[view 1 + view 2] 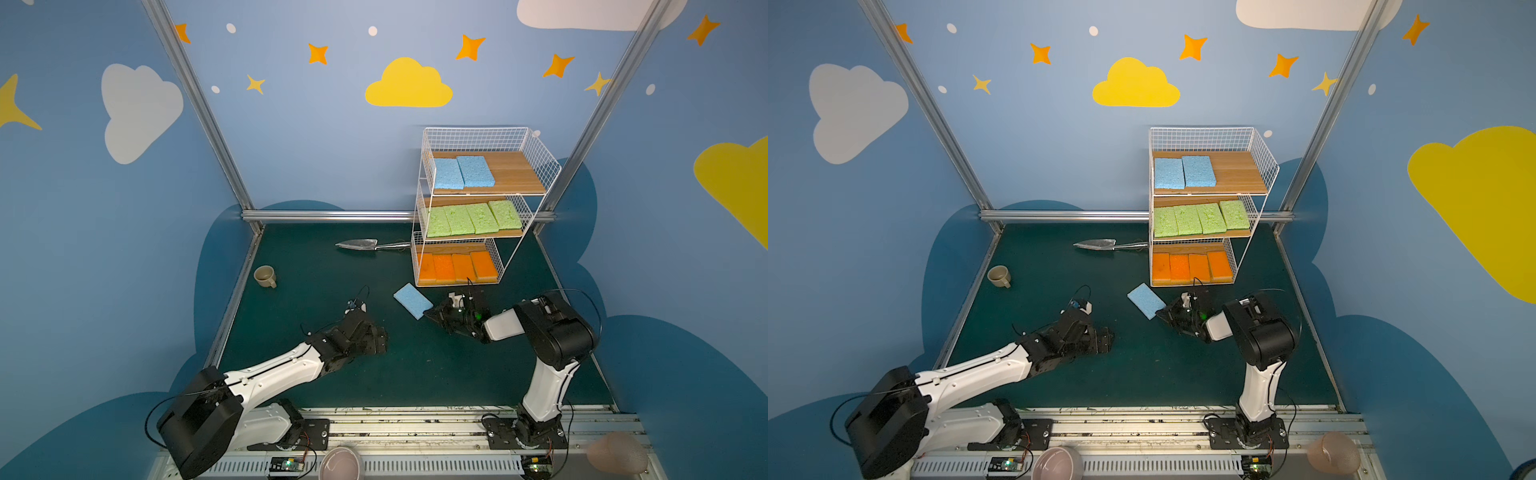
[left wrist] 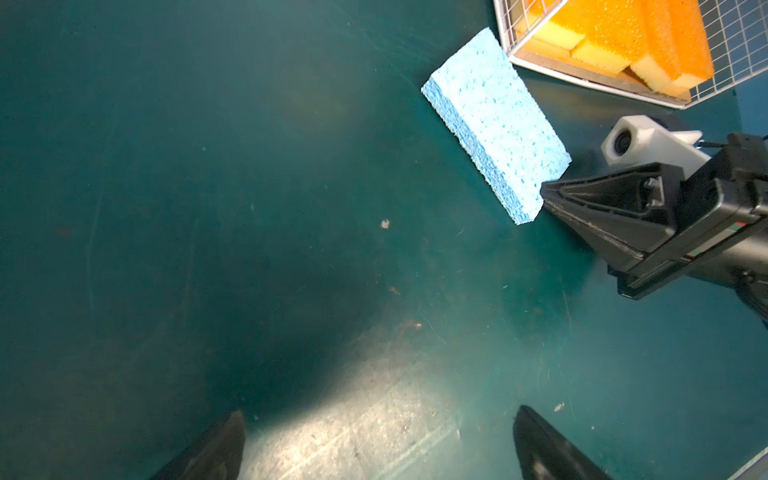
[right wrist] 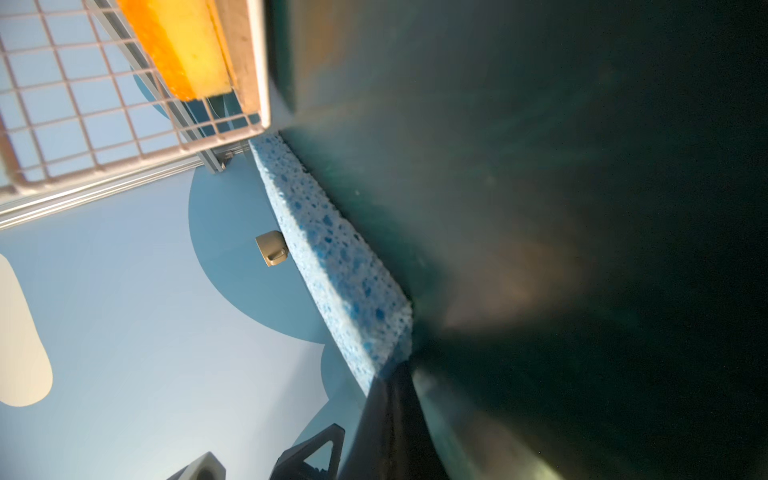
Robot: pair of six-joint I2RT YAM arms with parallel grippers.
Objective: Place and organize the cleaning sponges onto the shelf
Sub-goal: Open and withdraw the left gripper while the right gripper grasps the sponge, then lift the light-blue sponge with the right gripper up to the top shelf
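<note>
A light blue sponge (image 1: 412, 300) (image 1: 1146, 300) (image 2: 494, 124) (image 3: 340, 266) lies on the green table in front of the shelf (image 1: 536, 145) (image 1: 1262, 151). My right gripper (image 1: 430, 312) (image 1: 1160, 312) (image 2: 546, 193) (image 3: 399, 370) is low over the table, shut on that sponge's near short end. The shelf's top tier holds two blue sponges (image 1: 463, 171), the middle tier several green ones (image 1: 471, 218), and the bottom tier several orange ones (image 1: 457, 266). To the sponge's left, my left gripper (image 1: 379, 340) (image 1: 1105, 338) (image 2: 378, 419) hangs open and empty over bare table.
A metal trowel (image 1: 359, 244) lies left of the shelf's bottom tier. A beige cup (image 1: 264, 275) stands near the table's left edge. By the front rail are a pink bowl (image 1: 340, 463) and a pink cup (image 1: 617, 453).
</note>
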